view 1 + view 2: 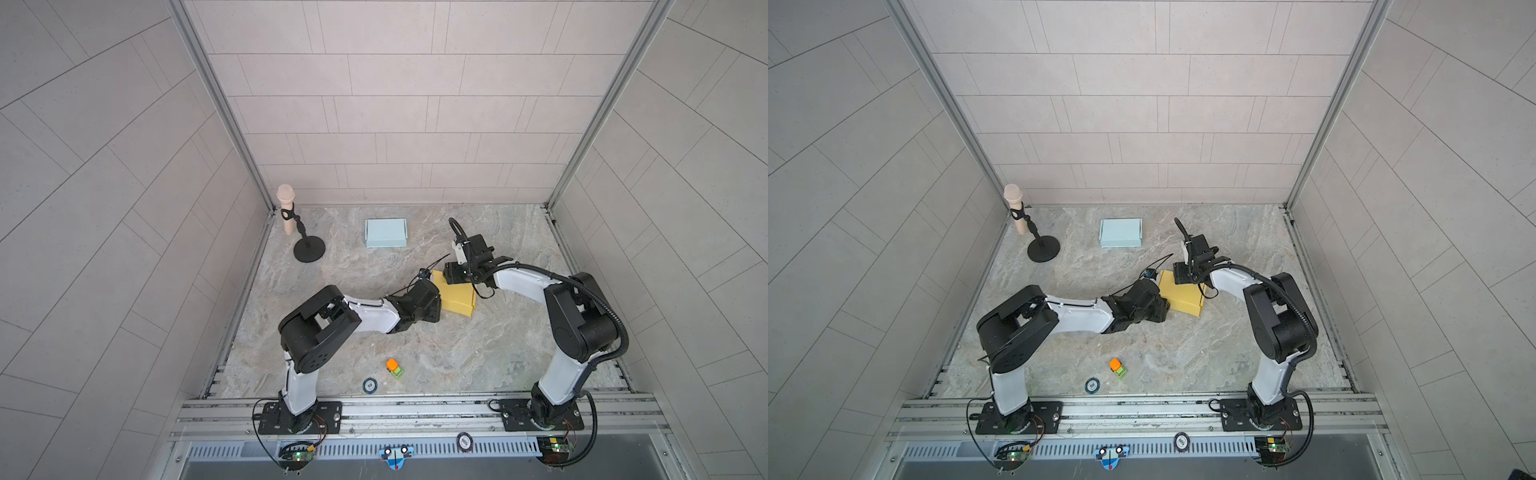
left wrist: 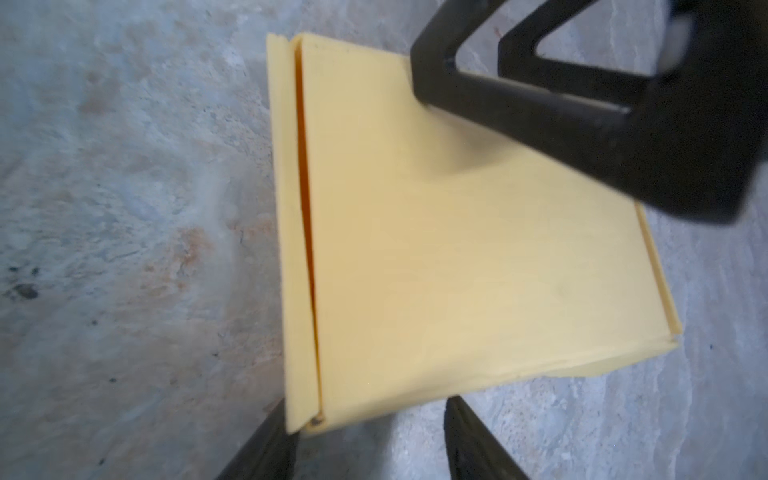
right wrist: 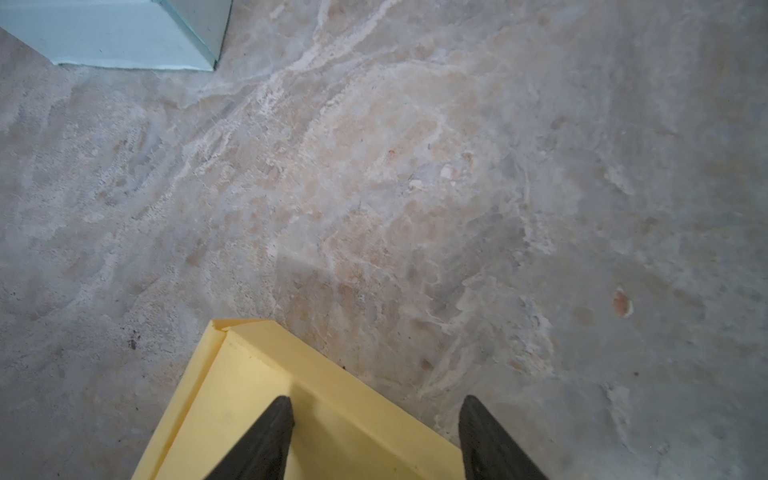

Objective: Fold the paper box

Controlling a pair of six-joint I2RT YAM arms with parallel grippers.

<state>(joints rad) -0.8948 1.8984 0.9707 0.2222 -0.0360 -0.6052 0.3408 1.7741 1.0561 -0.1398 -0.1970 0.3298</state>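
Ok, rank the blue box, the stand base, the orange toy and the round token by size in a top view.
1. blue box
2. stand base
3. orange toy and round token: near alike, not ranked.

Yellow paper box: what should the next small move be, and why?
Probably the left pincer should nudge the narrow side flap inward: a dark gap separates it from the yellow paper box, and the open right pincer is over the box's far corner.
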